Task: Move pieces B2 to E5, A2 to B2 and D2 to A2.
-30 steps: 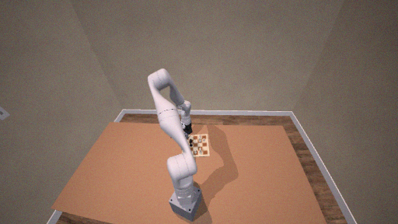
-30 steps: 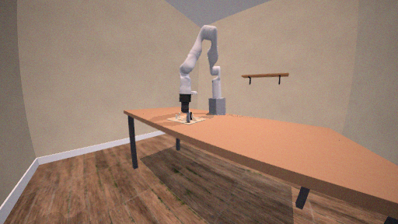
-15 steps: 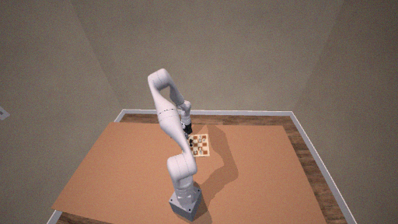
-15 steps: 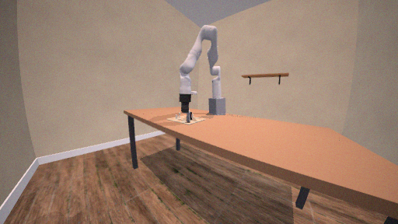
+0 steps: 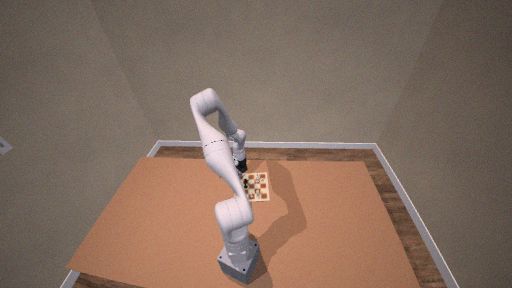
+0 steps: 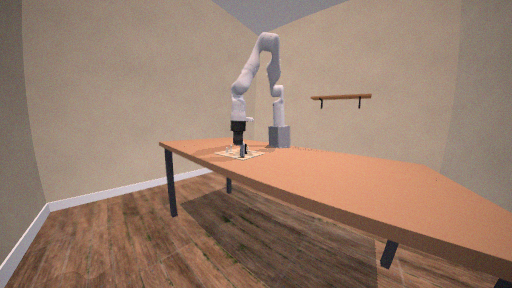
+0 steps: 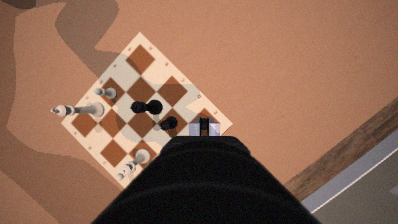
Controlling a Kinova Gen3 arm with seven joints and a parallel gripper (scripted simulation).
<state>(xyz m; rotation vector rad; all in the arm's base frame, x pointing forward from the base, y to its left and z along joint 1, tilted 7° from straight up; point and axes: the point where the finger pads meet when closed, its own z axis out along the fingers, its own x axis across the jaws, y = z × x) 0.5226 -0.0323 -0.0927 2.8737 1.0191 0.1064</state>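
Note:
The small chessboard (image 7: 145, 107) lies on the brown table; it also shows in the top view (image 5: 256, 186) and the exterior view (image 6: 239, 153). In the wrist view my gripper (image 7: 204, 124) stands over a corner square at the board's right edge. Its fingers are shut on a small dark chess piece (image 7: 204, 122) that is mostly hidden between them. Two black pieces (image 7: 146, 106) (image 7: 169, 122) stand near the board's middle. A white pawn (image 7: 106, 92) and a tall white piece (image 7: 77, 109) stand at the left side. Two white pieces (image 7: 133, 164) stand at the lower edge, next to the gripper body.
The table's edge and the wooden floor (image 7: 345, 150) run close to the right of the board in the wrist view. The arm's base (image 5: 239, 260) stands at the table's near side. A wall shelf (image 6: 341, 97) hangs far behind.

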